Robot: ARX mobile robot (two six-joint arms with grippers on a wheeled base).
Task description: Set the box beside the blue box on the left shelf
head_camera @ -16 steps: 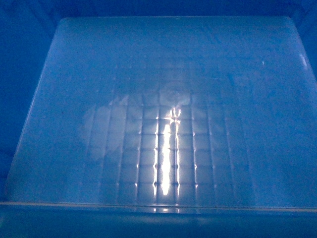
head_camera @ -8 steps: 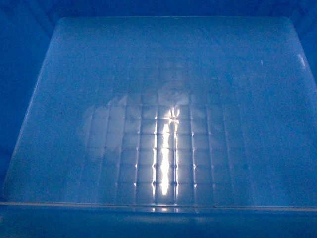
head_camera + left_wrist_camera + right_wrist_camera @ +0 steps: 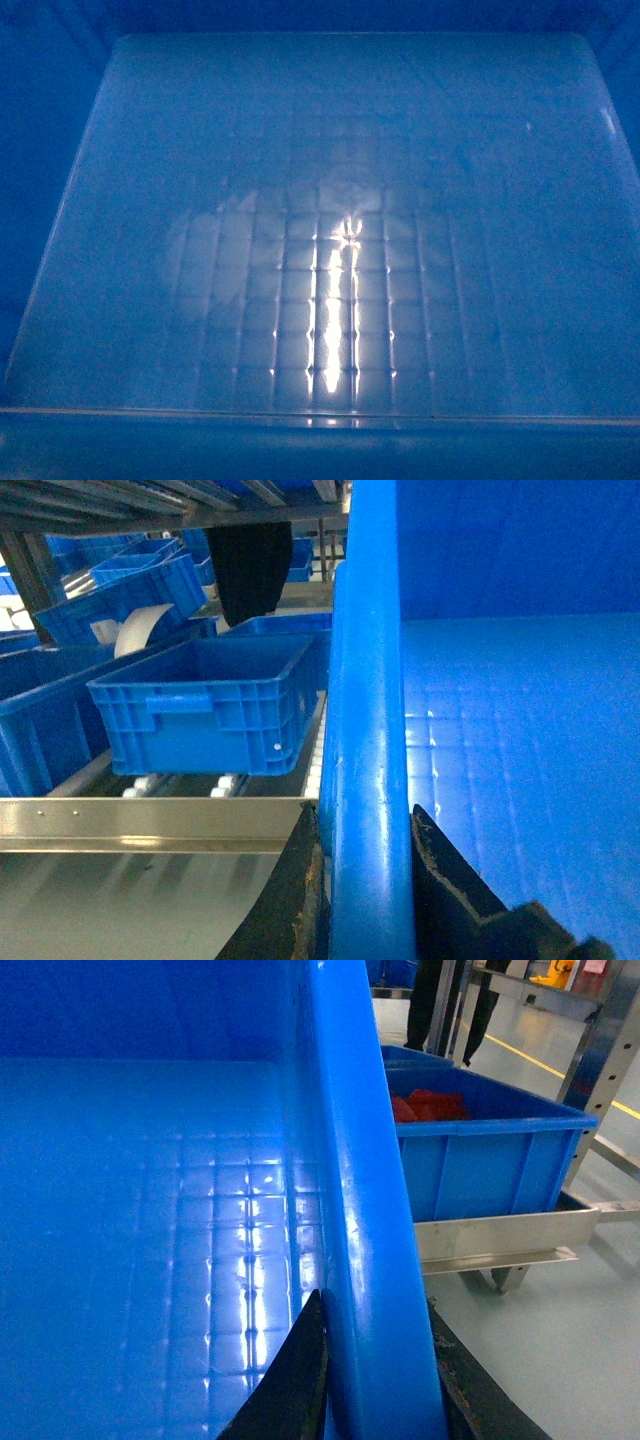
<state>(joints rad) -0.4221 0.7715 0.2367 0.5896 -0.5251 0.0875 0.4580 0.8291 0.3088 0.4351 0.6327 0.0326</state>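
The box (image 3: 330,200) fills the head view, showing only its blue floor with a faint grid and a glare streak. My left gripper (image 3: 365,865) is shut on the box's left rim (image 3: 365,680), one black finger (image 3: 300,900) outside and one inside. My right gripper (image 3: 375,1355) is shut on the right rim (image 3: 355,1140) the same way. In the left wrist view a blue box (image 3: 205,705) sits on the left shelf (image 3: 150,820), on white rollers behind its metal front rail, to the left of my held box.
More blue crates (image 3: 130,590) stand on the rack behind and left of the blue box. On the right, a blue crate with red contents (image 3: 480,1150) rests on a metal rail (image 3: 500,1235). Grey floor lies below; a person's legs (image 3: 430,1005) stand far back.
The box floor has shifted very slightly in the head view; otherwise nothing visibly changed.
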